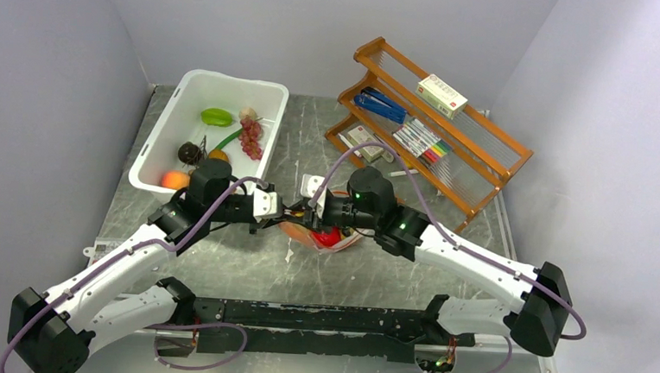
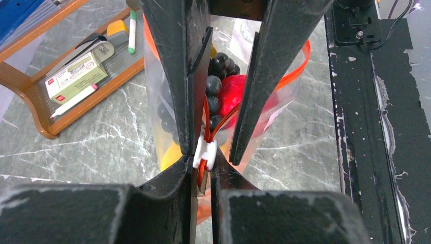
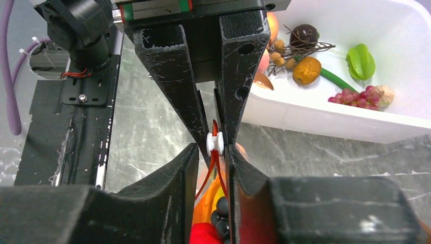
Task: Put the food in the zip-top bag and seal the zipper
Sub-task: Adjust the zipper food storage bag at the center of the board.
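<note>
Mid-table, both arms meet over the zip-top bag (image 2: pixel 158 112), which sits on the marble table (image 1: pixel 235 267) with dark grapes (image 2: pixel 219 63), a red fruit (image 2: pixel 234 94) and a yellow piece (image 2: pixel 170 155) showing through the clear plastic. The left gripper (image 2: pixel 202 172) is clamped tight on the orange-red zipper (image 2: pixel 303 63), right beside the white slider (image 2: pixel 205 152). The right gripper (image 3: pixel 212 152) comes in from the opposite side. Its jaws are narrow and straddle that slider: one finger is against it, the other a sliver off, so nothing is held. Room is tight up here, with the two sets of fingers nose to nose and the strip running between them. Past the slider, the zipper bows open in a loop over the fruit. On the near side there's bare marble up to the black base rail (image 1: pixel 318 317). Far left, the white bin (image 1: pixel 160 154) stands near the right wrist, holding a green star fruit (image 1: pixel 216 116), pink grapes (image 1: pixel 251 137) and a peach (image 1: pixel 174 180). Far right, the wooden rack (image 1: pixel 483 174) with markers (image 1: pixel 424 142) and a box (image 1: pixel 441 96) angles towards the left forearm. A purple cable (image 1: pixel 346 157) arches above the left wrist. Grey walls close in on both flanks.
</note>
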### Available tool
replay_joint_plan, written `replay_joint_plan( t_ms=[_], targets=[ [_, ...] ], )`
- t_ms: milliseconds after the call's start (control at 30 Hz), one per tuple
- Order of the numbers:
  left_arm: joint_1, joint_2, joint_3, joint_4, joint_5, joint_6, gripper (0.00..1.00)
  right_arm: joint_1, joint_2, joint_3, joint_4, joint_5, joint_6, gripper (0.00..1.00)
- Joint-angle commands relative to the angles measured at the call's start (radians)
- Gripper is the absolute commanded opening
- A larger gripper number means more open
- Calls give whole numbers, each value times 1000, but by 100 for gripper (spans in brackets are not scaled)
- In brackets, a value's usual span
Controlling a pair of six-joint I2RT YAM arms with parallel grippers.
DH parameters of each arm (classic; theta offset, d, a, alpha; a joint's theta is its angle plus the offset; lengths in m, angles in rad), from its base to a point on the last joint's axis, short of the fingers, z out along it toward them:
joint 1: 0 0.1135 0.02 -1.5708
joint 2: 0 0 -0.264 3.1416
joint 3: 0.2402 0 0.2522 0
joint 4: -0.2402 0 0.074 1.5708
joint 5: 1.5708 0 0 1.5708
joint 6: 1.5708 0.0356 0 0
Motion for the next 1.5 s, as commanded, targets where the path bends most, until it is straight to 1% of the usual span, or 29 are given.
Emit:
replay_joint_plan(
  t_ms=[0, 33, 67, 133, 200, 233, 600, 833, 933, 1000, 1033, 1067, 1100, 1133, 1167, 1200, 1233, 1267, 1300, 1367, 1467],
  targets=[
    [-1, -6, 11, 58, 38, 15, 7, 18, 10, 25, 27, 32, -38, 23],
    [-1, -8, 11, 58, 37, 15, 7, 21, 10, 23, 33, 39, -39, 19],
    [-1, -8, 9, 57, 35, 16, 7, 23, 9, 21, 40, 44, -39, 17],
    [-1, -10, 8, 55, 33, 17, 7, 27, 7, 19, 48, 56, -42, 10],
    [-1, -9, 7, 50, 32, 19, 7, 29, 1, 19, 46, 67, -45, 2],
    [-1, -9, 8, 47, 33, 22, 7, 29, -6, 17, 43, 77, -48, 0],
    [2, -39, -10, 64, 57, 14, 7, 29, -76, -12, -101, 165, -68, 0],
    [8, -30, -11, 82, 67, 5, 7, 29, -92, 18, -211, 237, -73, 0],
    [9, -40, -12, 81, 48, 14, 7, 29, -100, 14, -193, 239, -62, 0],
    [9, -58, -14, 89, 65, 1, 8, 29, -107, 8, -167, 229, -60, 0],
    [9, -68, -13, 92, 72, -15, 11, 28, -110, 6, -156, 218, -59, 0],
    [9, -84, -11, 89, 79, -32, 21, 29, -114, 3, -149, 208, -64, 0],
    [9, -94, -9, 84, 80, -37, 26, 28, -116, 1, -140, 203, -67, 0],
    [10, -115, -6, 75, 79, -43, 37, 28, -119, -1, -135, 194, -68, 0],
    [9, -135, -6, 69, 74, -44, 42, 28, -124, -4, -132, 179, -72, 0],
    [9, -155, -7, 56, 84, -31, 43, 28, -134, -11, -125, 169, -68, 0],
    [9, -176, -6, 34, 106, 1, 48, 27, -140, -17, -113, 180, -56, 0],
    [8, -193, -5, 9, 124, 28, 50, 27, -143, -18, -104, 186, -40, 0],
    [9, -201, -3, -9, 127, 32, 50, 27, -143, -13, -107, 166, -39, 0],
    [10, -199, 12, -47, 129, 43, 47, 28, -147, -15, -112, 104, -50, 0],
    [9, -161, 59, -131, 153, 104, 45, 27, -156, -35, -73, 81, -45, 0]
  ],
)
